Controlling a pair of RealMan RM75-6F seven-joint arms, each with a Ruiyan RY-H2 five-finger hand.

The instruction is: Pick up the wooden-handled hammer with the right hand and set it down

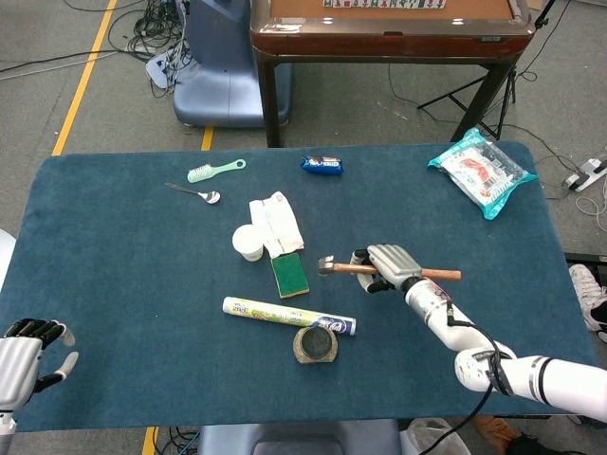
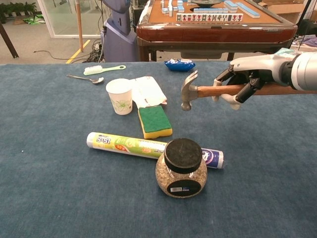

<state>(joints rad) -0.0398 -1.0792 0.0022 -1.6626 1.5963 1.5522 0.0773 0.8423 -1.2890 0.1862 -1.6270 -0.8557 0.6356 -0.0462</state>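
Observation:
My right hand (image 1: 390,265) (image 2: 242,79) grips the wooden-handled hammer (image 1: 346,268) (image 2: 208,91) around the middle of its handle and holds it above the blue table. The steel head (image 2: 187,90) points left and hangs over the cloth to the right of the green sponge (image 2: 154,121). The handle's end sticks out to the right of the hand. My left hand (image 1: 28,355) hovers over the table's near left corner with its fingers apart and nothing in it.
A dark-lidded jar (image 2: 181,169) and a foil roll box (image 2: 143,146) lie near the front. A paper cup (image 2: 120,96), white packet (image 2: 148,91), spoon (image 2: 86,78), brush (image 2: 104,69), blue wrapper (image 2: 179,64) and a snack bag (image 1: 481,170) sit farther back.

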